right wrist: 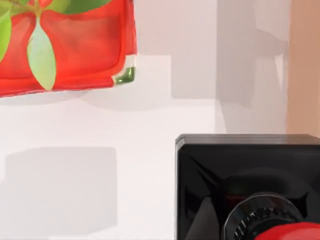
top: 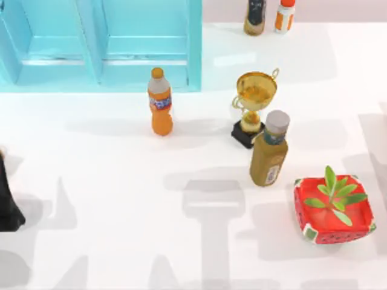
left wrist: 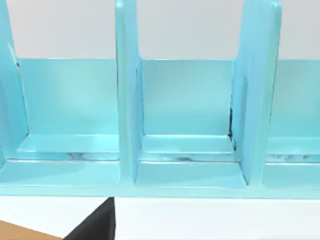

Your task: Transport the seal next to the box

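The seal (right wrist: 245, 185), a black square block with a glossy red knob, looms close to the lens in the right wrist view. Whether anything grips it, I cannot tell. The box (right wrist: 65, 45), red with a green-and-white corner and green leaves inside, lies apart from the seal with bare white table between them. In the top view the box (top: 334, 211) sits at the table's front right. My left arm (top: 7, 202) is parked at the table's left edge, its wrist camera facing the cyan cabinet.
A large cyan cabinet (top: 103, 45) fills the back left. An orange bottle (top: 160, 103), a gold trophy (top: 254, 109) and an olive bottle (top: 270, 151) stand mid-table, behind and left of the box. Two more bottles (top: 269, 15) stand at the back edge.
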### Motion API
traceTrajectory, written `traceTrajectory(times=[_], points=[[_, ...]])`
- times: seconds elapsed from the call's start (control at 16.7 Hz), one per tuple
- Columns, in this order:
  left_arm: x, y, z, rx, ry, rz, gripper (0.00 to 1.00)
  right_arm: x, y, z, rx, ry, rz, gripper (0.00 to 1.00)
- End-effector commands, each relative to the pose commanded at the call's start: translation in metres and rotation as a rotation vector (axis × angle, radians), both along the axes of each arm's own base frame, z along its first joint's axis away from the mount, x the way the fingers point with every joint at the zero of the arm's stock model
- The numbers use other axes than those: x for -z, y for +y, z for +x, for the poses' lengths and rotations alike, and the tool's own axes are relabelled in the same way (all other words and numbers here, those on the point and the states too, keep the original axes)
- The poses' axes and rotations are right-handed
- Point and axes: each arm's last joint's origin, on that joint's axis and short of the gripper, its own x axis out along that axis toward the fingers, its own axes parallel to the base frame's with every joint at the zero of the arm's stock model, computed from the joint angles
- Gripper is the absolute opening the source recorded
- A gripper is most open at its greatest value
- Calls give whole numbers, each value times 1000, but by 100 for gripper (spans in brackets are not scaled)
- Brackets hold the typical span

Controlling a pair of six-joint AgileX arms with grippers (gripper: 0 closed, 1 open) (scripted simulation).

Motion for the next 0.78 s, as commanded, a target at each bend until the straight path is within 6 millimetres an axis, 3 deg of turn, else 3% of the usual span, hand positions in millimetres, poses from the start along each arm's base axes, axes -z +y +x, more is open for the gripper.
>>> traceTrajectory(times=[0.36,0.66,0.78], points=[[0,0,0,0,0,0,100,37,0,6,-2,-4,1,0],[0,0,0,0,0,0,100,41,0,7,0,-3,1,0],[0,0,0,0,0,0,100,41,0,7,0,-3,1,15]])
